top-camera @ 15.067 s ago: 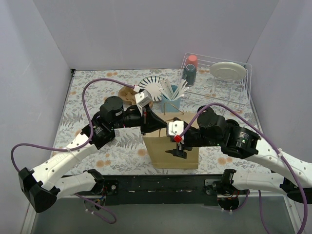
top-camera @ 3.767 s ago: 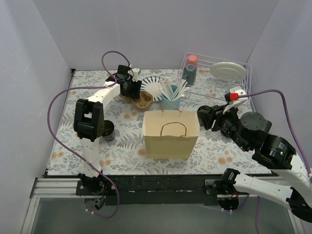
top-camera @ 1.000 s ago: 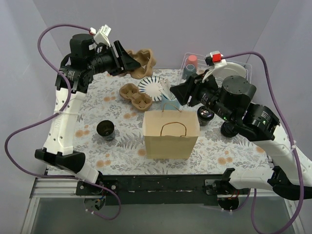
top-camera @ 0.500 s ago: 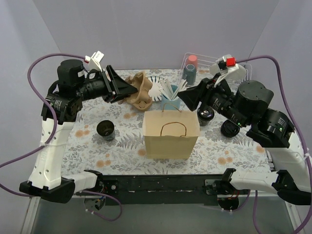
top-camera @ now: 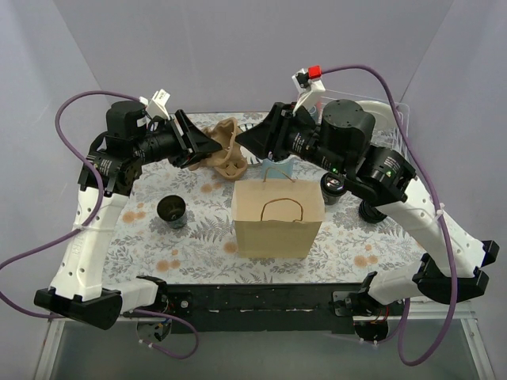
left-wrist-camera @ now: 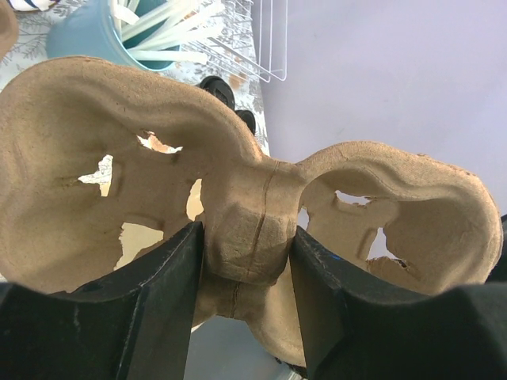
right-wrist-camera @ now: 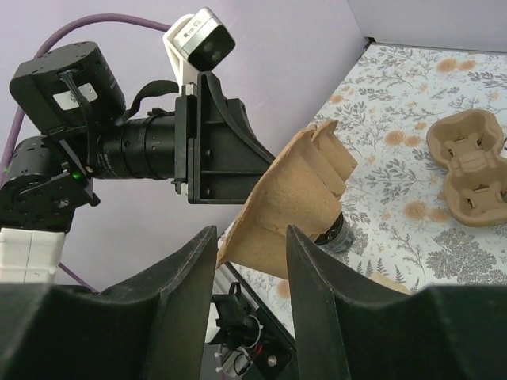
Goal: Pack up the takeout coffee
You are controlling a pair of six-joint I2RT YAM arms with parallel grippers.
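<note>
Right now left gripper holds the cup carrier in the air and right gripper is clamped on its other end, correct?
Yes. The left gripper does hold the cup carrier in the air, and the right gripper is clamped on its other end: the right wrist view shows its jaws closed on the carrier.

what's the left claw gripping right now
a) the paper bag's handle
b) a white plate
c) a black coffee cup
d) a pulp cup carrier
d: in the left wrist view the left claw is closed on the middle ridge of the two-cup pulp cup carrier, while the paper bag stands on its own on the table.
</note>
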